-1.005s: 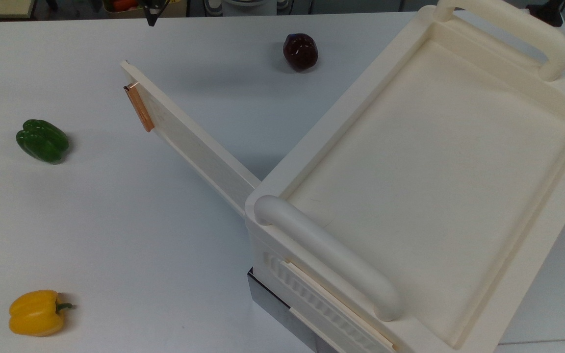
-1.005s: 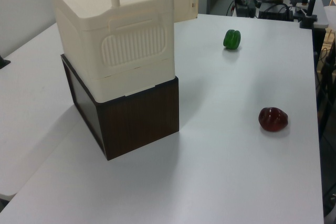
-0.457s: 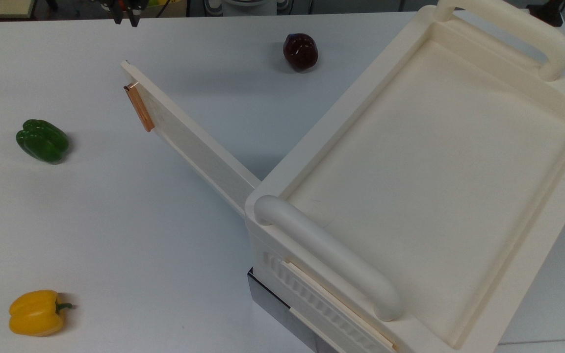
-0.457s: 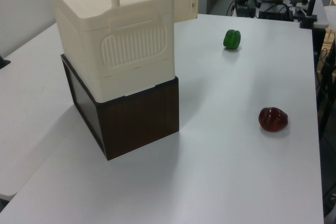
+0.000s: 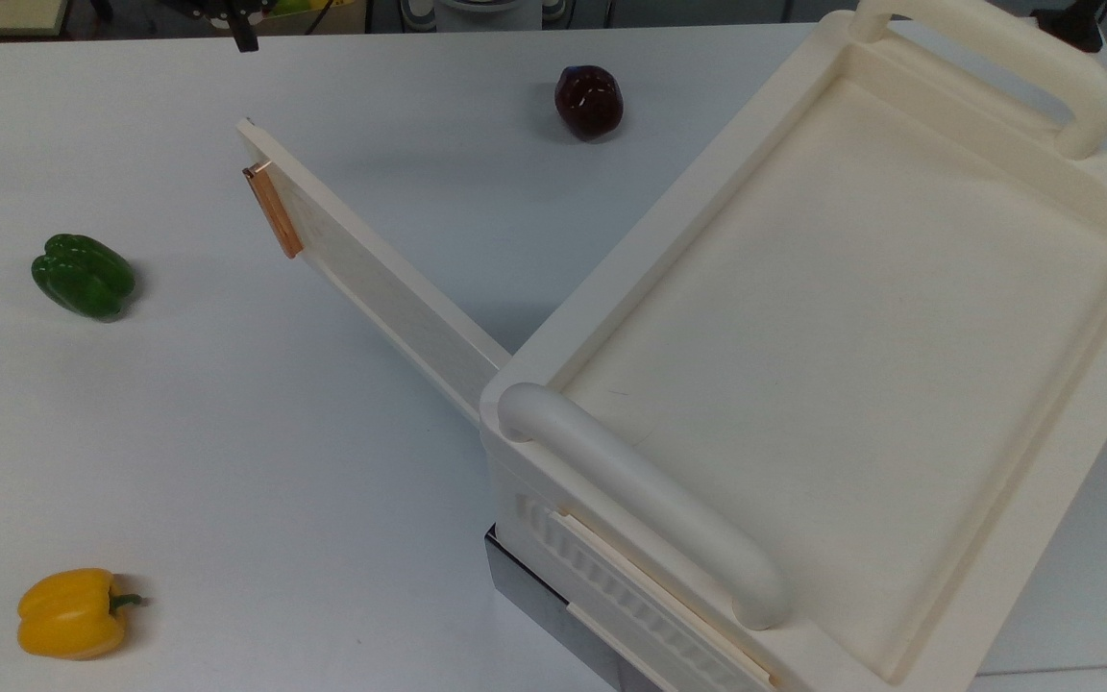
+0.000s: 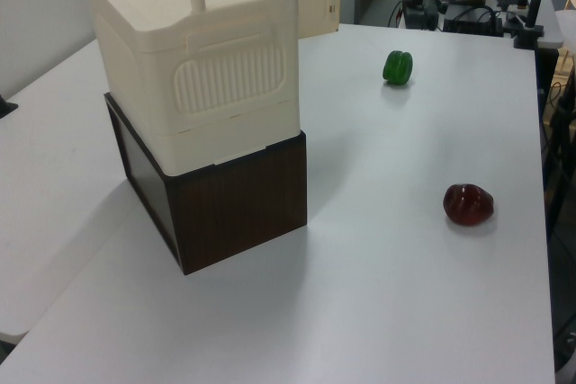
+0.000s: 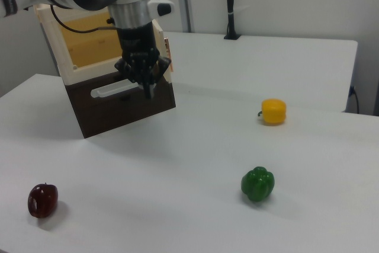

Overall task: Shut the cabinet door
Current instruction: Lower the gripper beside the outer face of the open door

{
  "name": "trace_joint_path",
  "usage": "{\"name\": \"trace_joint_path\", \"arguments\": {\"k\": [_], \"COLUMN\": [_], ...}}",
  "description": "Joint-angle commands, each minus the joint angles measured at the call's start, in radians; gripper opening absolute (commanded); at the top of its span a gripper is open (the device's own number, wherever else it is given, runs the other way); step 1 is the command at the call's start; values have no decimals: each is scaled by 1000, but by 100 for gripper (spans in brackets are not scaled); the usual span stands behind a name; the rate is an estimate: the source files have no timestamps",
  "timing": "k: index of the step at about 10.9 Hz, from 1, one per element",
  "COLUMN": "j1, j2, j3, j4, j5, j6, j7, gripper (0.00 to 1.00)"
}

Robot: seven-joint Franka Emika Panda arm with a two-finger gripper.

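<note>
Cream-white, the cabinet [image 5: 851,317] stands behind the gripper [image 7: 149,89], its door [image 5: 371,269] swung wide open beside it. The gripper's fingers appear pressed together, holding nothing. Inside the cabinet a yellow-lit space shows; contents cannot be told.

The thin cream-white cabinet door [image 5: 371,264] with its copper-coloured bar handle [image 5: 273,210] stood swung wide from the large cream-white plastic cabinet [image 5: 842,317], jutting across the white tabletop [image 5: 275,432] toward the top view's upper left. Between door and cabinet front lay a wedge of bare tabletop, with the dark red apple [image 5: 589,100] near its open mouth, apart from both. On the door's handle side the tabletop was open; the green bell pepper [image 5: 83,275] and yellow bell pepper [image 5: 71,612] lay well apart from the door. The black hand [image 7: 147,85] hung above the tabletop near the door's free end in the right view.
</note>
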Motion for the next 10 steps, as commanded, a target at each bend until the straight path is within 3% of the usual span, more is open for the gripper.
{"name": "trace_joint_path", "arguments": {"k": [1,5,8,10], "j1": [19,11,9,17], "j2": [19,56,96,125], "j3": [-37,-36,-40,-40], "j4": [-1,-1,-3,-1], "j5": [35,42,129,157], "j6": [116,413,596,676], "j7": [-245,-418,-515,-506], "gripper": [0,0,0,0]}}
